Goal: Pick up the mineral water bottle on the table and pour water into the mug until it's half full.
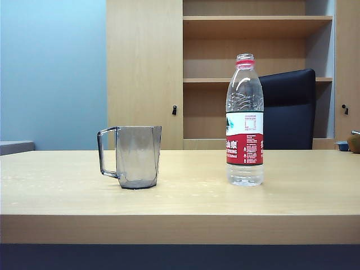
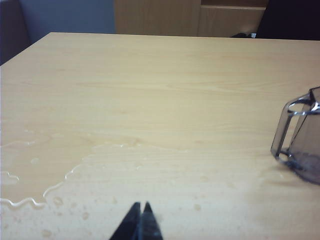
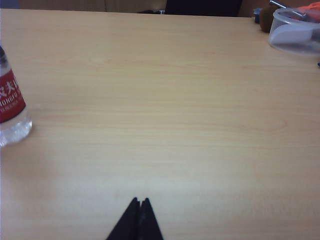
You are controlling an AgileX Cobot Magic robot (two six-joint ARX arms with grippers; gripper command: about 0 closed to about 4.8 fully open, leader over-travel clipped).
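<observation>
The mineral water bottle (image 3: 11, 107) stands well apart from both closed grippers (image 3: 138, 201) (image 2: 139, 205).

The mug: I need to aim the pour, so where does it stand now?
In the exterior view the mug stands upright left of centre on the table, left of the mineral water bottle, apart from it.

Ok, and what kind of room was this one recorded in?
Most likely an office. A wood-grain table stands in front of a wooden cabinet with open shelves, and a dark office chair sits behind it. A mug and a water bottle are set out, with a few other things at the far right.
</observation>
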